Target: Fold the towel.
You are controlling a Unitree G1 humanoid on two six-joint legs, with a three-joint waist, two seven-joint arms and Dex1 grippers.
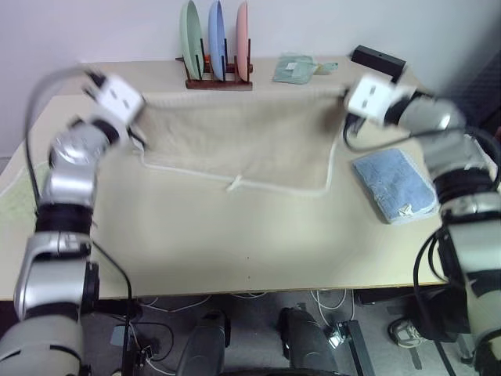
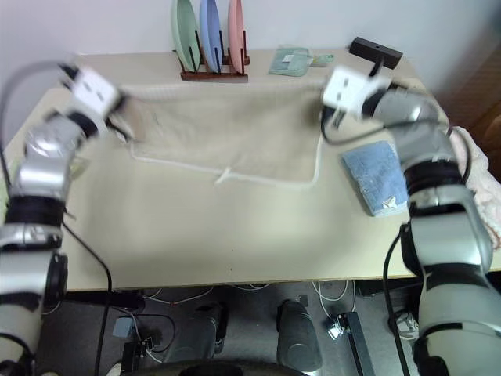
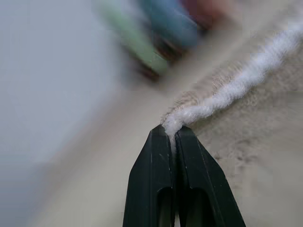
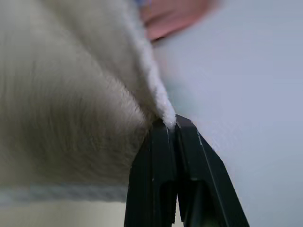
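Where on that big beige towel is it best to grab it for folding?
By its two corners on the white corded edge, one gripper from each side. The left gripper and right gripper pinch them so, and the towel hangs spread between.

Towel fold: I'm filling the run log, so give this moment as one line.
phase: lifting | beige corded-edge towel: stretched between grippers | left gripper: shut on towel | right gripper: shut on towel

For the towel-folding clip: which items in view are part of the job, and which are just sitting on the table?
Part of the job:
- beige towel
- left hand, shut on one towel corner
- right hand, shut on another corner

Just lying about:
- folded blue towel
- plate rack
- small green packet
- black box
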